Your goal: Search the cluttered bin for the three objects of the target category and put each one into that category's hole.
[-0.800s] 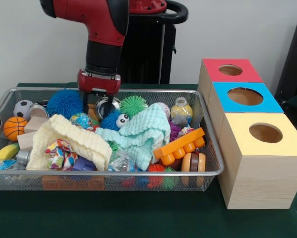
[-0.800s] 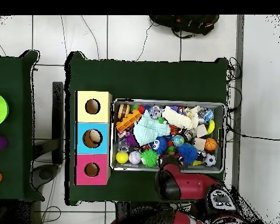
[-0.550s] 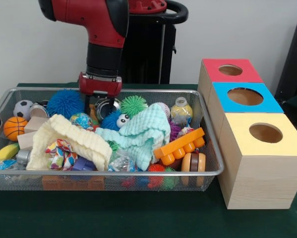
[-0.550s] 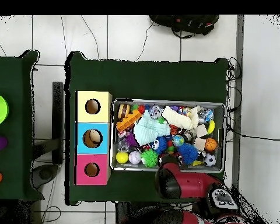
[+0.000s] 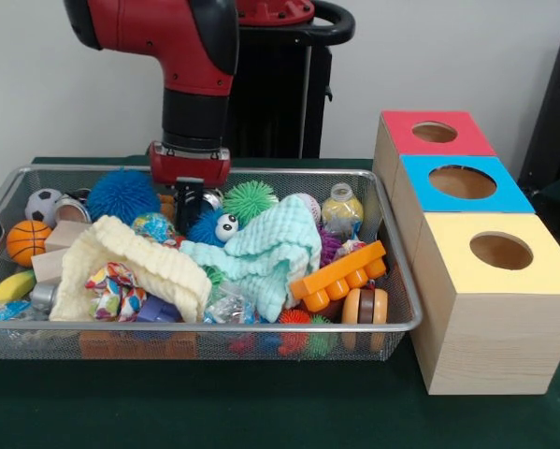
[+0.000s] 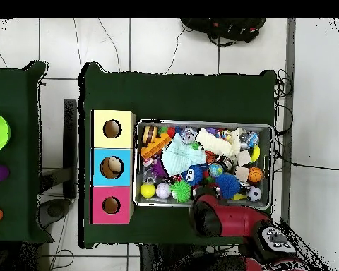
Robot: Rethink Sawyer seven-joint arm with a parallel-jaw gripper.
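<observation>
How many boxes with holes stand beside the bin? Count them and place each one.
3, in a row beside the wire bin: red-topped box at the back, blue-topped box in the middle, yellow-topped box nearest the camera. None looks hidden.

- One camera sits low and close across the green-covered bench (image 5: 261, 412), facing me; the silver wire-mesh bin (image 5: 392, 281) fills its foreground.
- The other hangs high above, looking straight down, far enough to take in floor tiles around the bench.
- Both share the bin (image 6: 138, 166) and the row of three wooden boxes with red, blue and yellow tops (image 5: 466, 234) (image 6: 112, 167).
</observation>
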